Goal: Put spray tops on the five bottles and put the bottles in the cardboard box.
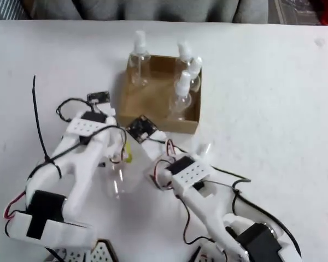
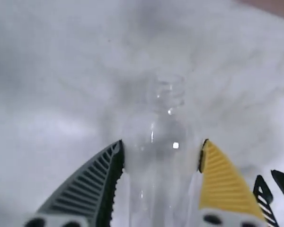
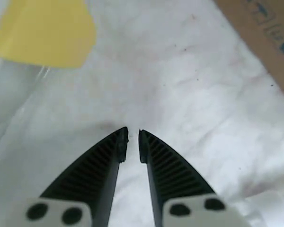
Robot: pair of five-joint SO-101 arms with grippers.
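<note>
Bottle (image 2: pixel 156 123) — open-necked — sits clamped in left end effector (image 2: pixel 161 144).

I can read no text, number or sign anywhere from here. The one bit of printing I can find is a few small blue marks (image 3: pixel 277 38) on the brown wall of the cardboard box (image 3: pixel 260 23) in the right wrist view, and they are too blurred for me to make out a single letter or figure. In the high view the cardboard box (image 1: pixel 132 102) shows plain brown faces with nothing legible on them.
</note>
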